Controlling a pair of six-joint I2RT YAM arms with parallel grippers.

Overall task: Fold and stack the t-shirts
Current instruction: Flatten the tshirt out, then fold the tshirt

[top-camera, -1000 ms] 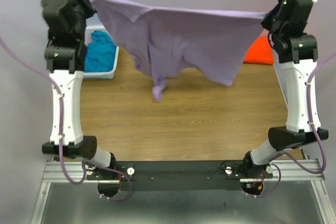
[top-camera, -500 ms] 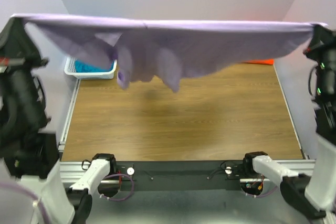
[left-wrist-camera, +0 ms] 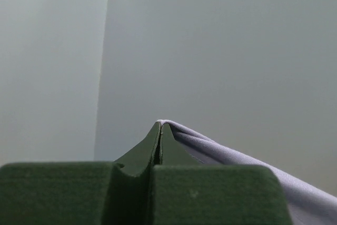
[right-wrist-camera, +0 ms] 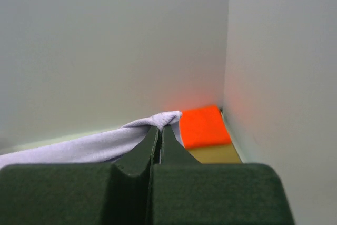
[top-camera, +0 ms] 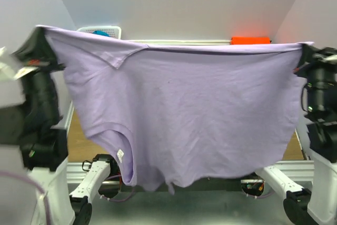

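Plain lavender t-shirt [top-camera: 200,114], no print; small white label [top-camera: 120,154]. Bright orange t-shirt [top-camera: 250,40], plain. Sliver of teal t-shirt [top-camera: 100,33]. White lattice basket [top-camera: 108,27]. Brown woodgrain bench [top-camera: 76,133]. Dark green left gripper [left-wrist-camera: 160,126]; right gripper [right-wrist-camera: 159,129] same.

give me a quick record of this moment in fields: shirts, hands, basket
held item: lavender t-shirt, stretched wide in the air between the two arms, body hanging down
left hand: shut on one top corner of the lavender t-shirt
right hand: shut on the opposite top corner
orange t-shirt: lying at the far right, by the wall corner
teal t-shirt: in the white basket, far left, mostly hidden
fold status: lavender t-shirt not yet folded
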